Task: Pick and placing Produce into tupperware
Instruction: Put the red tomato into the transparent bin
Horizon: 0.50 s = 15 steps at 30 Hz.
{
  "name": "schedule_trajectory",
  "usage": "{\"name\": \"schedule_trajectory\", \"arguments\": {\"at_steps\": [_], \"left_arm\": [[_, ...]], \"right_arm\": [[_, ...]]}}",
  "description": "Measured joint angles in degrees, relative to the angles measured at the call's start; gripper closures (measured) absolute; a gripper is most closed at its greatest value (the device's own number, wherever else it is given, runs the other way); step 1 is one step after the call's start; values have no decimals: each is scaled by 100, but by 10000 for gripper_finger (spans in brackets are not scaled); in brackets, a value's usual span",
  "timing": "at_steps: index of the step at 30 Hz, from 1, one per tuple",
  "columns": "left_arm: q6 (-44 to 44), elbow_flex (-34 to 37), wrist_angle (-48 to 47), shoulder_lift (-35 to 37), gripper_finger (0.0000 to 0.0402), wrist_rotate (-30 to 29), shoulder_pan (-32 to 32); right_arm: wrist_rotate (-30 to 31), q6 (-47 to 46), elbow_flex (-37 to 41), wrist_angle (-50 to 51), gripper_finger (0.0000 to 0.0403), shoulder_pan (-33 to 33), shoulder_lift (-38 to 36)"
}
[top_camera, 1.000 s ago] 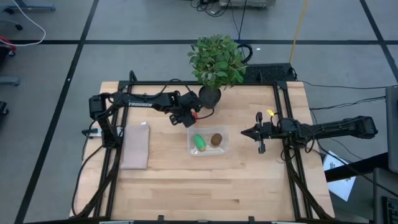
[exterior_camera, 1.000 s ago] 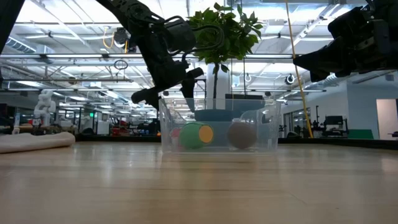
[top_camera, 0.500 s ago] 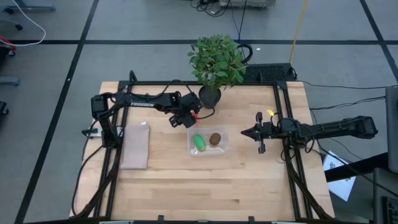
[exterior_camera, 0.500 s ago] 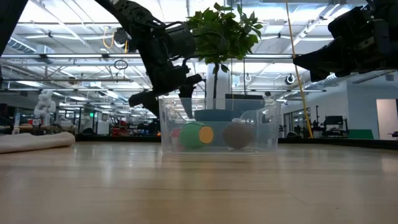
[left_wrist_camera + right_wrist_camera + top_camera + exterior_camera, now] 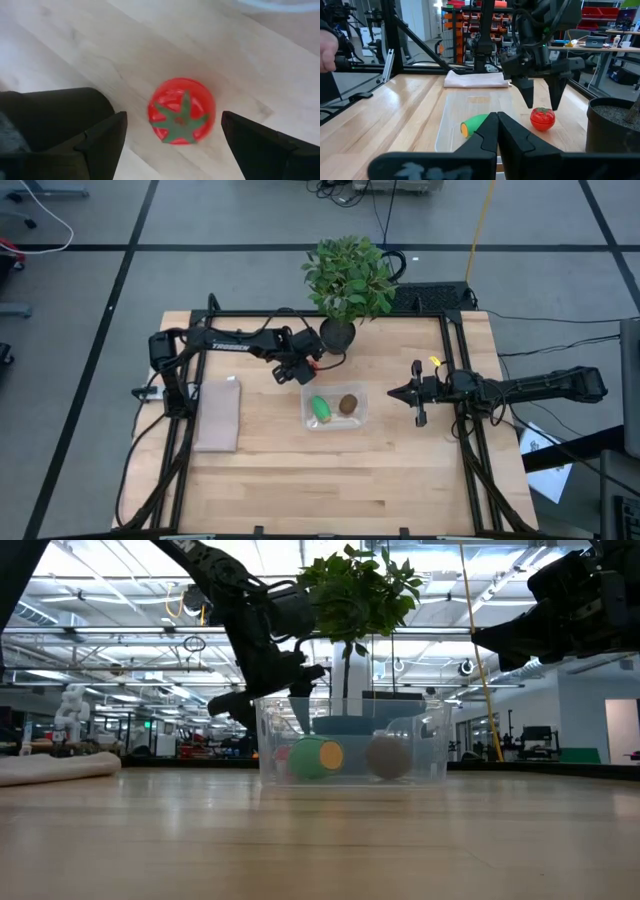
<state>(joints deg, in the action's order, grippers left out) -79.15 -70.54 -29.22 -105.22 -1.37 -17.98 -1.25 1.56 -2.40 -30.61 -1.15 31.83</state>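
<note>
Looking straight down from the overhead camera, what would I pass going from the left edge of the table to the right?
Pale folded cloth → left end effector, open above the red tomato → clear container holding the green piece, then the brown kiwi → right end effector.

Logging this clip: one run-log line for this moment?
left end effector: open over small round red tomato | right end effector: shut, waiting | clear plastic rectangular tupperware: two produce inside

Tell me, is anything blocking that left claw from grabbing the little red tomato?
Nothing visible. The left gripper hangs directly above the tomato, jaws open to either side of it, with only bare table beneath. The tupperware and the potted plant sit off to the sides.
</note>
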Motion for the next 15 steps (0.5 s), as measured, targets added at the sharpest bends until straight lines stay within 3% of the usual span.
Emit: {"name": "schedule_trajectory", "arguments": {"at_steps": [15], "left_arm": [[-49, -2, 200, -434, 71, -32, -76]], "right_arm": [[1, 15, 1, -7, 403, 0, 59]]}}
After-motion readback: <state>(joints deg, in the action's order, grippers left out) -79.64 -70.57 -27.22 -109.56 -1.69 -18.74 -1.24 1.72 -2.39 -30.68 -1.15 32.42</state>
